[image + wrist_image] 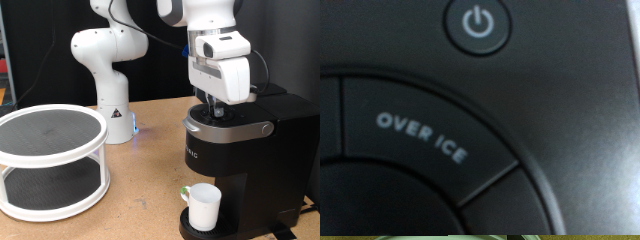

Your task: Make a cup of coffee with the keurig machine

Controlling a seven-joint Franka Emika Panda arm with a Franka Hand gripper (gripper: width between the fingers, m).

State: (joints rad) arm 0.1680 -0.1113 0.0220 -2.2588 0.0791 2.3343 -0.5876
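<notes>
The black keurig machine (245,160) stands at the exterior view's right, its silver-grey lid handle (232,127) down. The white cup (204,207) sits on the drip tray (188,229) under the spout, with a green patch on its handle. My gripper (213,108) points straight down and its tips are at or just above the machine's top, where the buttons are. The wrist view is filled by the machine's top panel (570,90), very close: a round power button (478,22) and a button marked OVER ICE (420,137). The fingers do not show there.
A white two-tier round shelf (50,160) with dark mesh decks stands at the exterior view's left. The arm's white base (108,95) is behind it, on the wooden table (145,190). A black curtain closes the back.
</notes>
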